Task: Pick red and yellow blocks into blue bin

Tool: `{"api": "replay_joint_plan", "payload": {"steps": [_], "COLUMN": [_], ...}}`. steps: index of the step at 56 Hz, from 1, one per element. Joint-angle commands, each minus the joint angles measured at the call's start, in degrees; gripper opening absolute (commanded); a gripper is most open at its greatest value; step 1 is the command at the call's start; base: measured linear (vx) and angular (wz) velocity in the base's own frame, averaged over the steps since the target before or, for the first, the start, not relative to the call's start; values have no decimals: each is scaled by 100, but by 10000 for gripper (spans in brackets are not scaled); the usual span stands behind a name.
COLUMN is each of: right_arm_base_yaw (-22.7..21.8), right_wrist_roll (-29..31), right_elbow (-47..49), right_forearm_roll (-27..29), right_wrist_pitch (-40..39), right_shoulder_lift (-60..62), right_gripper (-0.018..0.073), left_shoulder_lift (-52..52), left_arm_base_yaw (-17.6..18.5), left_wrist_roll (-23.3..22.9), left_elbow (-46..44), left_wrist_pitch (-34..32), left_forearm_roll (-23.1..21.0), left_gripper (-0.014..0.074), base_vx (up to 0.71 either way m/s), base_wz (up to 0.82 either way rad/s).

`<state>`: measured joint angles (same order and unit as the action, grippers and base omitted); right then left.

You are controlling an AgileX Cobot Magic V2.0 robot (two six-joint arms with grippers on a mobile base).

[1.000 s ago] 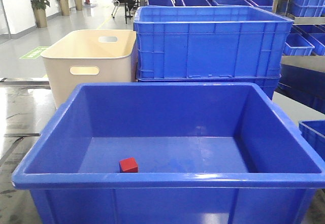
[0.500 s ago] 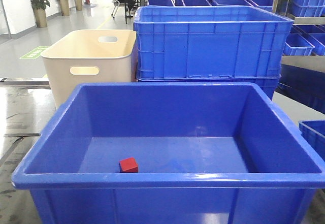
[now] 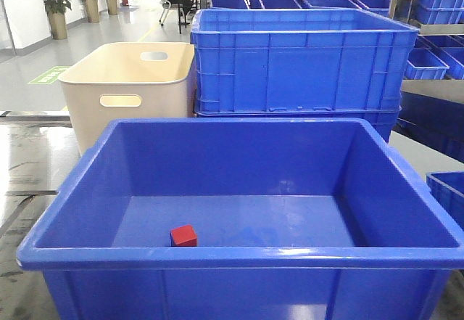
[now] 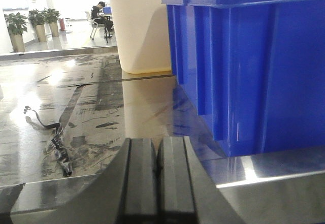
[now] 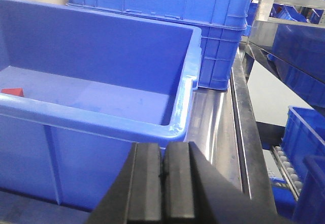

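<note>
Red cube in blue bin; both grippers pressed together, holding nothing.

Red cube (image 3: 183, 236) rests on the floor of the blue bin (image 3: 239, 256), left of its middle. Left gripper (image 4: 157, 170) low over the steel table (image 4: 76, 107), outside the bin wall. Right gripper (image 5: 163, 176) near the bin's right-hand corner, seemingly just outside the rim.

Left gripper (image 4: 156, 170): black fingers pressed together, pads meeting along thin seam, nothing between them; held low, level, pointing forward. Right gripper (image 5: 163, 176): same state, fingers closed flush against each other, empty; held higher, pointing forward, slightly downward. No arm or gripper visible in front-facing view; wrists and arm links out of sight.
</note>
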<state>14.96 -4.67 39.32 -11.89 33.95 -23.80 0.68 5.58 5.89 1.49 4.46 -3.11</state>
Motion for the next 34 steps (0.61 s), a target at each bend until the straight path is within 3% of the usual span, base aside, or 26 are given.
{"api": "replay_joint_plan", "payload": {"steps": [1, 34], "right_arm_base_yaw": [-15, -15], "right_wrist_roll": [24, 24], "right_elbow": [163, 163], "right_forearm_roll": [-94, -94], "right_wrist_pitch": [-461, -461], "right_shoulder_lift": [-58, -58], "right_gripper": [-10, -10], "left_shoulder_lift": [84, 84], "left_arm_base_yaw": [0, 0], "left_wrist_roll": [-34, -34], "left_elbow": [-94, -94], "left_wrist_pitch": [-446, -446], "left_forearm_roll": [-20, -20], "left_gripper": [-6, -6], "base_vx": [0, 0], "base_wz": [0, 0]}}
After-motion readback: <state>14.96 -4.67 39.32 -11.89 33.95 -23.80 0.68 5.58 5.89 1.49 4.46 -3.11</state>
